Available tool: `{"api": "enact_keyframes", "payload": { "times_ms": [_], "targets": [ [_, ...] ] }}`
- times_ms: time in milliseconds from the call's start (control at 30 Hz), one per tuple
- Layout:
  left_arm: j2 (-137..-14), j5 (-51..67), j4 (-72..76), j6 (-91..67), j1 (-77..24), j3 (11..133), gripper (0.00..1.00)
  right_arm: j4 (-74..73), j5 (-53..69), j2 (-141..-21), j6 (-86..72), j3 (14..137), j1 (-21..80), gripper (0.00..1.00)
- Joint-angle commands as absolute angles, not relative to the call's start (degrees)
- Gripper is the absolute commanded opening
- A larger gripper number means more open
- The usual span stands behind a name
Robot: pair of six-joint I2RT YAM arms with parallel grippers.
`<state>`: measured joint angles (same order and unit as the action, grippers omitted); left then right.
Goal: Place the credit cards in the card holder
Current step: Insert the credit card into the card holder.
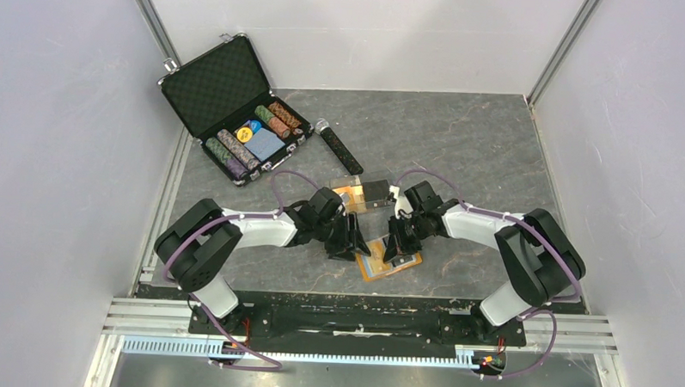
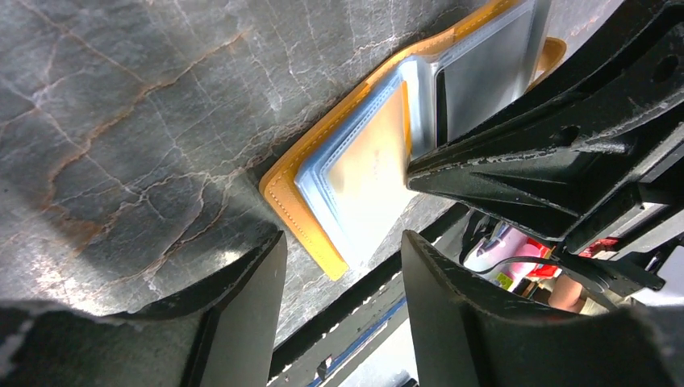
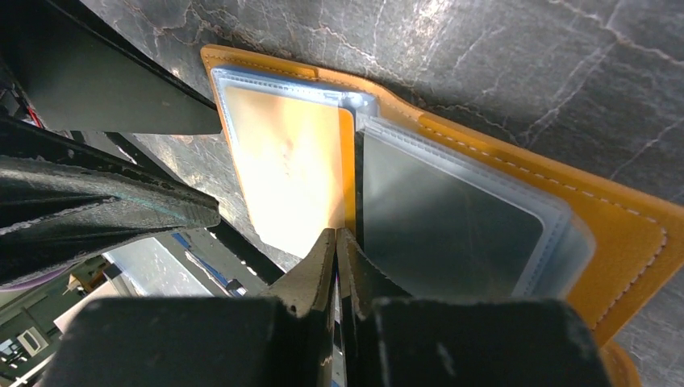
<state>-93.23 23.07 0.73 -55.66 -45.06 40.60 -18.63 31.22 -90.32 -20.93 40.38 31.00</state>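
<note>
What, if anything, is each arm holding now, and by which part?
Left fingers: open, nothing held. Right fingers: shut at the middle fold of the open card holder; whether they pinch anything there cannot be told.

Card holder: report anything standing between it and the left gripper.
Nothing visible stands between them: the open left gripper faces the near corner of the orange card holder directly. The right gripper, shut, is down at the middle of the holder's clear sleeves, crowding the far side.

Your left gripper (image 1: pixel 351 238) and right gripper (image 1: pixel 399 245) crowded card holder (image 1: pixel 373 269); chip case (image 1: pixel 239 112), black stick (image 1: pixel 338 148) stood well apart behind.
</note>
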Motion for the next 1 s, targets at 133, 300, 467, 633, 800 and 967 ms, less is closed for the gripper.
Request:
{"api": "enact_keyframes", "payload": {
  "times_ms": [133,300,467,633,800,967],
  "targets": [
    [-93.6,24.8,10.2,-58.4,-44.8,39.5,0.56,-17.5,26.8,-93.3,-18.5,39.4,31.5,0.04],
    [-91.3,26.2,15.0,-58.4,-44.8,38.8,0.51,-16.5,28.7,-92.7,-19.8,40.2,31.5,0.05],
    [-90.8,28.1,21.4,-59.7,-44.8,37.3,0.50,-16.1,30.2,-92.0,-20.8,41.8,31.5,0.08],
    [-90.4,28.1,22.9,-60.0,-44.8,36.8,0.49,-15.9,32.5,-90.8,-21.6,44.3,31.5,0.14],
    [-88.9,21.5,3.2,-53.1,-44.7,42.0,0.51,-18.6,30.5,-89.2,-21.2,47.1,31.5,0.27],
    [-88.6,16.3,-10.9,-47.4,-44.8,48.7,0.50,-22.9,27.2,-87.7,-18.7,48.5,31.5,0.35]
  ]
}}
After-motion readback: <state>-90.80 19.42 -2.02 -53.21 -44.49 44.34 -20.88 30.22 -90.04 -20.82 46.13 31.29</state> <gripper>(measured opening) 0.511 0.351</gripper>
